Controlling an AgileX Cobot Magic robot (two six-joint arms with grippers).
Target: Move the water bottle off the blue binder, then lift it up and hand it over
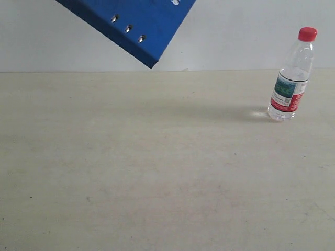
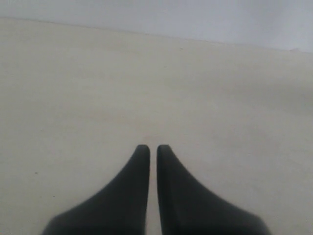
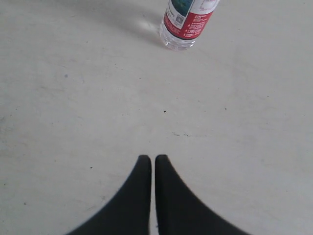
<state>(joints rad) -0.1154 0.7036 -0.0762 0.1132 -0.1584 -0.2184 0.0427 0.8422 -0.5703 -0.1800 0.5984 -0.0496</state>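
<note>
The water bottle (image 1: 291,78) stands upright on the pale table at the far right, red cap on top, off the binder. Its lower half (image 3: 188,22) also shows in the right wrist view, well ahead of my right gripper (image 3: 153,157), which is shut with nothing between its fingers. The blue binder (image 1: 131,23) is raised off the table at the top of the exterior view, tilted, its rivets along the lower edge; what holds it is out of frame. My left gripper (image 2: 153,147) is shut and empty over bare table. Neither gripper shows in the exterior view.
The pale table (image 1: 157,167) meets a light wall (image 1: 241,36) at the back. A faint shadow (image 1: 209,112) lies on the table to the left of the bottle.
</note>
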